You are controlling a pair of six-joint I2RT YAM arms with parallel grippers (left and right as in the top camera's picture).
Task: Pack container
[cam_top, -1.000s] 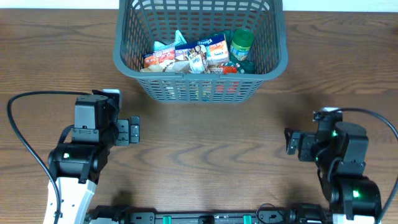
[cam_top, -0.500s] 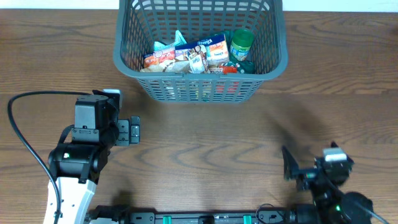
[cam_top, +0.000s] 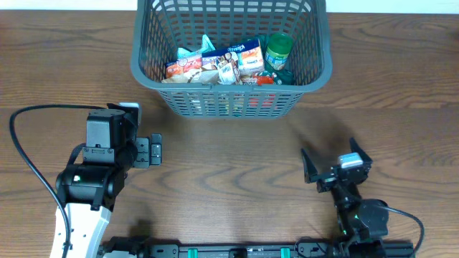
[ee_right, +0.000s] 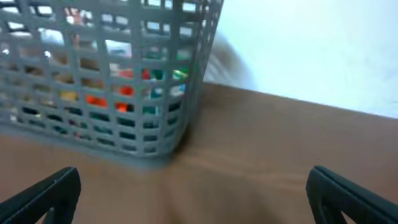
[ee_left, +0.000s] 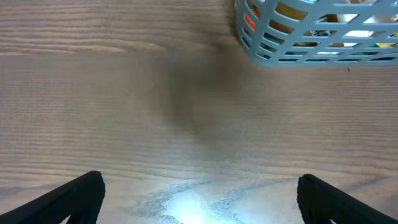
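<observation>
The container (cam_top: 143,64), a large dark grey lattice basket, stands at the top middle of the wooden table. It holds several snack packets (cam_top: 215,66) and a green-lidded jar (cam_top: 278,50). Its corner shows in the left wrist view (ee_left: 261,50) and its side in the right wrist view (ee_right: 124,99). My left gripper (cam_top: 154,150) is open and empty, below and left of the basket. My right gripper (cam_top: 331,166) is open and empty, below and right of the basket, fingers pointing toward it.
A black cable (cam_top: 29,150) loops left of the left arm. Bare wood lies between both grippers and the basket. A white wall (ee_right: 311,43) shows behind the table in the right wrist view.
The right arm has moved inward toward the middle of the table and turned, so its gripper now points up toward the basket with fingers spread. The left arm has not moved.
</observation>
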